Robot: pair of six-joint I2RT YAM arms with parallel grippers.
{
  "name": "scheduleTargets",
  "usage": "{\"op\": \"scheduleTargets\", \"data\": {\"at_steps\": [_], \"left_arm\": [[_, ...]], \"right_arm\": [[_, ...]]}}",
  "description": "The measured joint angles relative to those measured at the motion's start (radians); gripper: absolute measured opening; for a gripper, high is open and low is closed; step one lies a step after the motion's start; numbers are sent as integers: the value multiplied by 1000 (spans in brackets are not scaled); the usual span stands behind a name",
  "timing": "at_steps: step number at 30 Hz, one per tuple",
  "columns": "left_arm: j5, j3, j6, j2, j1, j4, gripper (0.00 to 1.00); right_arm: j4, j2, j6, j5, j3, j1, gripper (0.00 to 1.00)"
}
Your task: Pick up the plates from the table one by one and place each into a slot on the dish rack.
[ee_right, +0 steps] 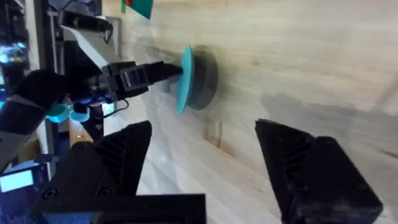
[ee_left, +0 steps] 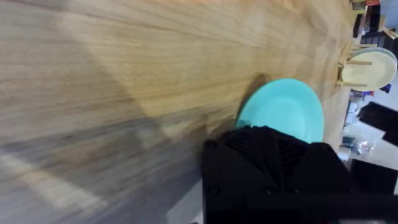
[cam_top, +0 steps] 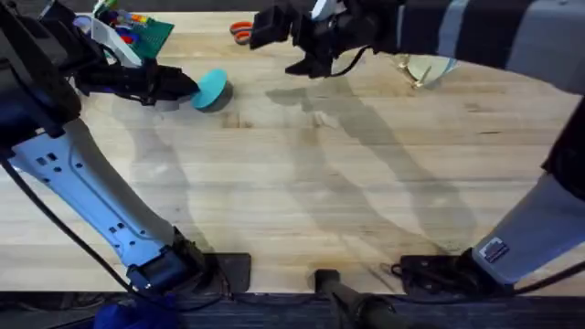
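Note:
The cyan-blue plate [cam_top: 213, 88] is tilted up on edge just above the table [cam_top: 302, 183] at the far left, throwing a grey shadow. My left gripper [cam_top: 187, 87] is shut on its rim; in the left wrist view the black fingers [ee_left: 273, 162] cover the plate's [ee_left: 286, 106] near edge. The right wrist view has the plate [ee_right: 185, 78] edge-on, held by the left gripper [ee_right: 168, 71]. The cream plate [ee_left: 367, 67] stands upright in the dish rack [cam_top: 422, 71] at the far right. My right gripper [cam_top: 274, 50] hovers open at the far middle, with nothing between its fingers [ee_right: 205, 130].
A green brick baseplate [cam_top: 146, 32] with coloured pieces lies at the far left corner behind the left arm. An orange object [cam_top: 242, 30] sits at the far edge beside the right gripper. The wide middle and near part of the table is bare wood.

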Motion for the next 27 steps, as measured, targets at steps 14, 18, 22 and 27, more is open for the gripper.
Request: {"op": "scheduleTargets", "data": {"at_steps": [14, 18, 22, 27], "left_arm": [[0, 0, 0, 0, 0, 0, 42], [0, 0, 0, 0, 0, 0, 42], [0, 0, 0, 0, 0, 0, 42], [0, 0, 0, 0, 0, 0, 42]], "right_arm": [[100, 57, 87, 0, 0, 69, 995], [157, 85, 122, 0, 0, 79, 995], [177, 111, 150, 0, 1, 89, 996], [175, 184, 165, -1, 62, 120, 996]]}}
